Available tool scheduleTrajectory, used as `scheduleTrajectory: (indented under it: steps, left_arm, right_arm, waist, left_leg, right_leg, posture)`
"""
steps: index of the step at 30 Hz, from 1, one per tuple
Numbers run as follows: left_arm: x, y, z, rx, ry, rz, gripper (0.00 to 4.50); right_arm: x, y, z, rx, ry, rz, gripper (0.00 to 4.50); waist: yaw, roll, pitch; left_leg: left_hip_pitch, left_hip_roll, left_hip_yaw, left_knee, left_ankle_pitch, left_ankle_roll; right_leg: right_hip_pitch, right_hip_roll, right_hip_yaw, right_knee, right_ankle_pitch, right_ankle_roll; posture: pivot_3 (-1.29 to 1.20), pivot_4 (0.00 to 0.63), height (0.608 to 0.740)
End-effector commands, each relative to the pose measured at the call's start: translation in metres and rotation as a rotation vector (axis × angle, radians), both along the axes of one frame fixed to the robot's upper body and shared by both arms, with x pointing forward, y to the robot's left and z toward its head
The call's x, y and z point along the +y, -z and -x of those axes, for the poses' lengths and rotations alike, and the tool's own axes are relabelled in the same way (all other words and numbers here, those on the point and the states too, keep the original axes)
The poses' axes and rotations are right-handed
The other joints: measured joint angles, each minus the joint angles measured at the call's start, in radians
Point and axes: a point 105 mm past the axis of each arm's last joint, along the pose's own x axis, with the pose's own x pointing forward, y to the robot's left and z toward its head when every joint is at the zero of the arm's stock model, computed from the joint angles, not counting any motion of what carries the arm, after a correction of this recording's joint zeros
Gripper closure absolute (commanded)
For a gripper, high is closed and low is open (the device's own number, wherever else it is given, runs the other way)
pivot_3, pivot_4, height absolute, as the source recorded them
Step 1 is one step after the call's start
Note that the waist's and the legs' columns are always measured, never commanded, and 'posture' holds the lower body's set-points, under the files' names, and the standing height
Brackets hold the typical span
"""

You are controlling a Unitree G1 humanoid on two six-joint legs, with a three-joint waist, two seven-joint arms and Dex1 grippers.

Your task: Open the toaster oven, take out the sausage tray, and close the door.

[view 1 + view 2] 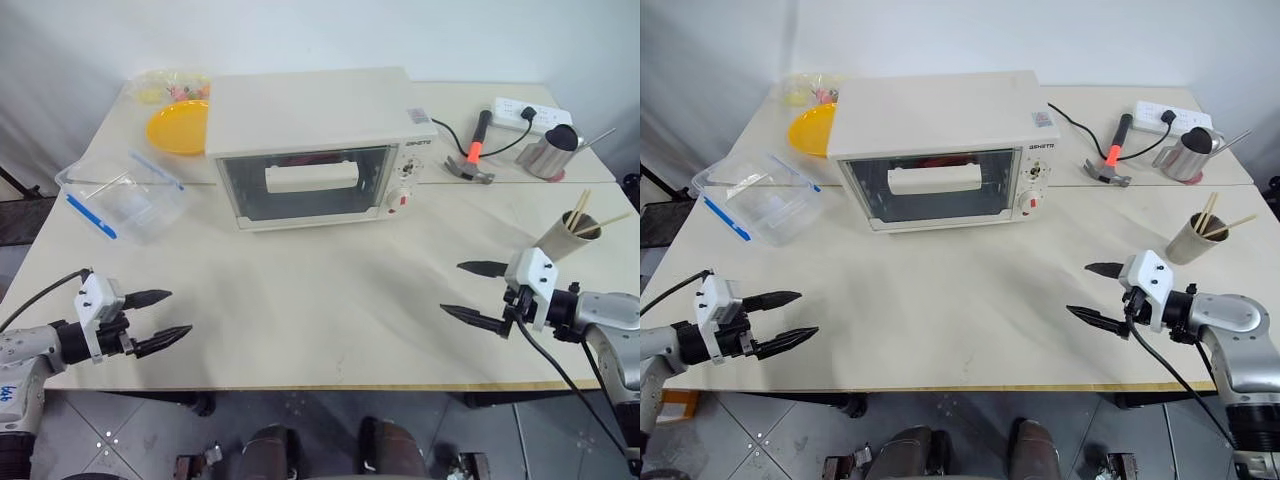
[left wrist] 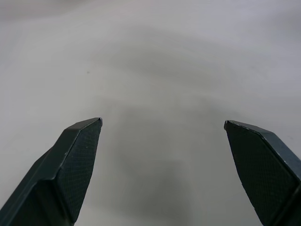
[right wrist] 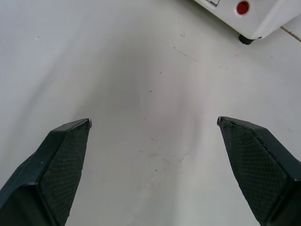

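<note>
The table [image 1: 330, 300] is carrying everything, its cream top lying bare across the near half. The oven [image 1: 315, 140] is sitting toward the far middle of it, front facing the robot, with the door [image 1: 305, 183] standing shut and its bar handle [image 1: 311, 178] lying across the glass. Something red is showing faintly through the glass in the right eye view; the tray itself is too dim to make out. The knobs [image 1: 404, 172] and a red dot [image 1: 403, 200] are sitting at the right end of the front, and a black cord [image 1: 455, 135] is running off to a power strip [image 1: 530, 115] at the far right.

A clear box [image 1: 120, 197] with blue clips is lying left of the oven, near the table's left edge. An orange plate [image 1: 178, 128] is sitting behind it, just beside the oven's left rear corner, with a bag of sweets [image 1: 170, 86] farther back. Right of the oven, a hammer [image 1: 473, 155] with a red grip is lying beside a steel jug [image 1: 552, 150]. A cup of chopsticks [image 1: 572, 235] is standing near the right edge.

The left gripper [image 1: 160, 320] is hanging over the near left corner, fingers spread wide and holding nothing. The right gripper [image 1: 478, 293] is hanging over the near right, just in front of the cup, likewise gaping wide and empty, both well apart from the oven.
</note>
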Motion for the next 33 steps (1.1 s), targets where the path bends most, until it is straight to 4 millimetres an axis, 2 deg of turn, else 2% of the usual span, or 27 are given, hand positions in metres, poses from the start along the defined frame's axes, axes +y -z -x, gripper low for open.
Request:
scheduleTrajectory:
  steps: [1,5,10,15,17,20,24,26,30,33]
  left_arm:
    - [0.002,-0.009,0.002,-0.021,-0.001,0.004,0.08]
    - [-0.001,-0.010,-0.004,-0.029,-0.057,0.015,0.08]
    - [-0.018,-0.031,-0.010,-0.125,-0.060,0.102,0.08]
    - [-0.039,-0.045,-0.013,-0.192,-0.049,0.195,0.08]
    - [-0.043,-0.049,-0.013,-0.222,-0.042,0.224,0.08]
    - [-0.045,-0.055,-0.015,-0.272,-0.054,0.259,0.08]
    - [-0.047,-0.063,-0.017,-0.343,-0.091,0.303,0.08]
    - [-0.046,-0.066,-0.016,-0.354,-0.104,0.326,0.08]
    - [-0.046,-0.067,-0.012,-0.362,-0.112,0.332,0.08]
    - [-0.044,-0.068,-0.007,-0.355,-0.121,0.347,0.08]
  right_arm:
    - [-0.003,-0.018,-0.003,-0.055,-0.003,0.013,0.00]
    - [0.010,-0.025,-0.006,-0.048,-0.031,0.001,0.00]
    - [0.040,-0.042,-0.011,-0.025,-0.122,-0.044,0.00]
    - [0.080,-0.063,-0.030,-0.053,-0.213,-0.084,0.00]
    - [0.090,-0.072,-0.037,-0.066,-0.230,-0.101,0.00]
    - [0.104,-0.079,-0.045,-0.080,-0.285,-0.096,0.00]
    - [0.131,-0.095,-0.068,-0.147,-0.352,-0.111,0.00]
    - [0.137,-0.099,-0.074,-0.161,-0.376,-0.121,0.00]
    - [0.147,-0.102,-0.078,-0.181,-0.427,-0.118,0.00]
    - [0.161,-0.111,-0.074,-0.198,-0.495,-0.142,0.00]
  waist:
    - [0.000,0.000,0.000]
    - [0.000,0.000,0.000]
    - [0.000,0.000,0.000]
    - [-0.005,0.000,0.000]
    - [-0.006,0.000,0.000]
    - [-0.005,0.000,0.000]
    - [-0.015,0.000,0.000]
    - [-0.021,0.000,0.000]
    - [-0.026,0.000,0.000]
    - [-0.028,0.000,0.000]
  left_leg:
    - [0.000,0.000,0.000,0.000,0.000,0.000]
    - [0.000,0.000,0.000,0.000,0.000,0.000]
    - [0.000,0.001,0.000,0.000,0.000,0.000]
    - [0.000,0.001,0.000,0.001,0.000,-0.001]
    - [0.000,0.001,0.000,0.001,0.000,-0.001]
    - [0.000,0.001,0.000,0.001,0.000,-0.001]
    - [0.000,0.001,0.001,0.001,0.000,-0.001]
    - [0.000,0.002,0.000,0.001,0.000,-0.001]
    - [0.000,0.002,-0.001,0.001,-0.001,-0.002]
    - [0.000,0.002,0.000,0.001,-0.001,-0.002]
  right_leg:
    - [0.000,0.000,0.000,0.000,0.000,0.000]
    - [0.000,0.000,0.000,0.000,0.000,0.000]
    - [0.000,0.000,0.001,0.001,0.000,0.000]
    - [-0.001,0.001,0.001,0.001,0.000,0.000]
    - [-0.001,0.001,0.001,0.002,0.000,0.000]
    - [-0.001,0.001,0.001,0.003,0.000,0.000]
    - [-0.001,0.002,0.001,0.002,0.000,0.000]
    - [-0.001,0.002,0.001,0.003,0.000,0.000]
    - [-0.001,0.003,0.000,0.004,0.000,0.000]
    - [-0.002,0.004,0.000,0.004,0.000,0.000]
  posture:
    - [0.00,0.150,0.740]
    - [0.00,0.150,0.740]
    - [0.00,0.150,0.740]
    - [0.00,0.150,0.740]
    - [0.00,0.150,0.740]
    - [0.00,0.150,0.740]
    - [0.00,0.150,0.740]
    - [0.00,0.150,0.740]
    - [0.00,0.150,0.740]
    - [0.00,0.150,0.740]
